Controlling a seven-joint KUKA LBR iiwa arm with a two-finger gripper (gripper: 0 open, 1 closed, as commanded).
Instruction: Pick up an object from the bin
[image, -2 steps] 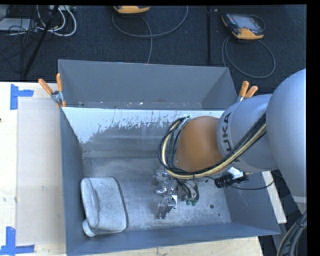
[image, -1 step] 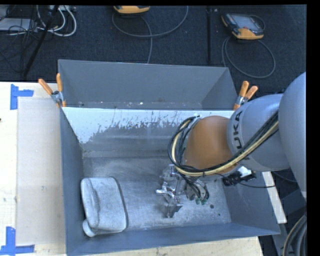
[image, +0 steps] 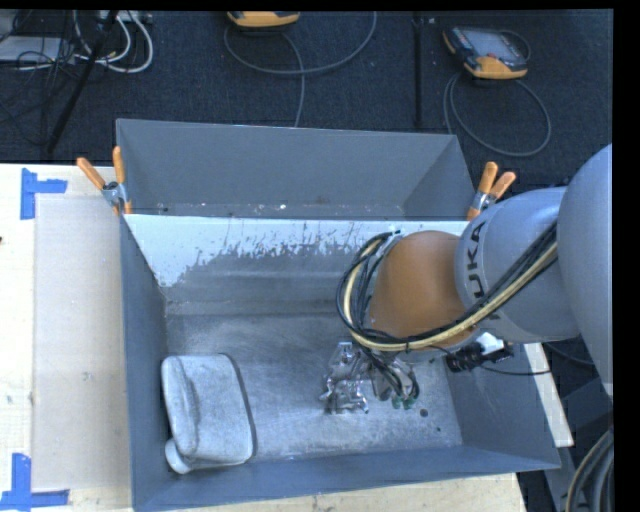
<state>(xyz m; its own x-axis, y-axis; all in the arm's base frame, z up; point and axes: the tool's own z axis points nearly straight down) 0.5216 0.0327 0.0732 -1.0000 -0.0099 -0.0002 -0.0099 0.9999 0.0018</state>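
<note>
- Grey metal bin (image: 290, 170): one loose thing in it, a flat grey pouch (image: 205, 410) w/ a small round cap at its lower-left end. It lies flat in the bottom-left corner, near the left wall.
- Gripper (image: 345, 388) is down at the bin floor (image: 280, 350), right of centre, well apart from the pouch. Can't tell how wide it's spread, or whether it has hold of anything.
- Above it, the arm's orange cover (image: 420, 285) w/ looped cables (image: 358, 290), coming in from the right.
- Bin floor is scuffed and speckled; the far slope has whitish streaks.
- Beyond the bin: dark carpet (image: 330, 70), loose cords (image: 300, 75), and an orange-and-black device (image: 487, 52) at top right.
</note>
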